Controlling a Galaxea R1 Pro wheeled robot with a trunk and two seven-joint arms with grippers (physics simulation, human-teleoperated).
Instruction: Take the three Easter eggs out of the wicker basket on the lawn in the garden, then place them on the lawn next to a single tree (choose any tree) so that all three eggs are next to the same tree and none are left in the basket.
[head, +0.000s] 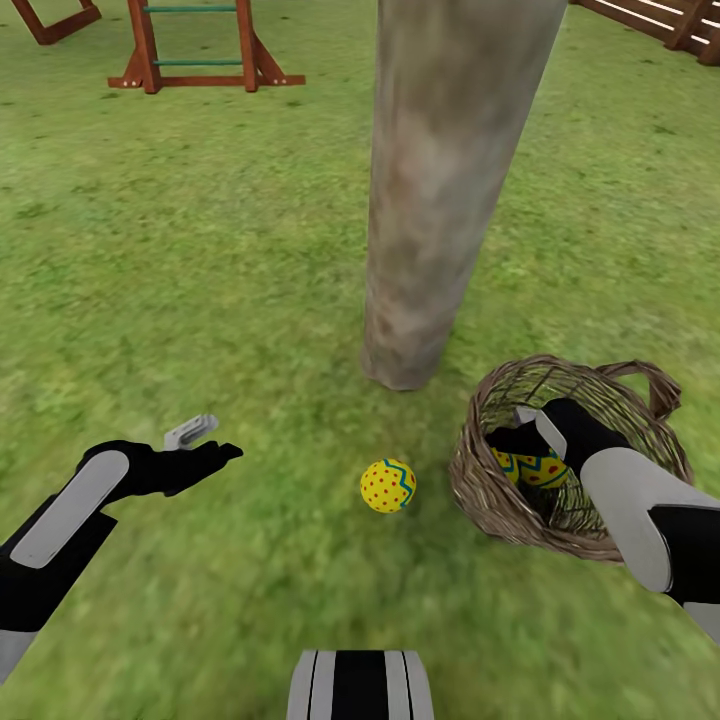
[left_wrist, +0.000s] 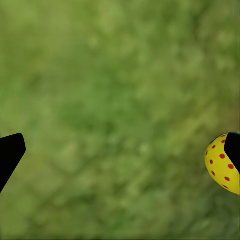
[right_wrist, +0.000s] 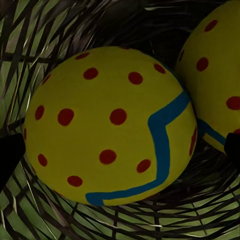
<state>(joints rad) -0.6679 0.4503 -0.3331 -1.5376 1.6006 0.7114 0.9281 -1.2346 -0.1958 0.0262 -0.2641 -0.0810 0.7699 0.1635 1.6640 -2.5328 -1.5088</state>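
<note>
Nearby, one egg (head: 388, 486) lies on lawn (head: 200, 280) (mottled green) below tree (head: 440, 190).

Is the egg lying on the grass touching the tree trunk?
Apart. The head view shows a strip of lawn between the egg and the trunk's base.

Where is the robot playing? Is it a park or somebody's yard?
Most likely a backyard garden. There is mottled green grass all around, a thick grey-brown tree trunk standing in it, a red-brown wooden play frame with green rungs at the back, and a bit of brown slatted wooden fence in the corner.
</note>
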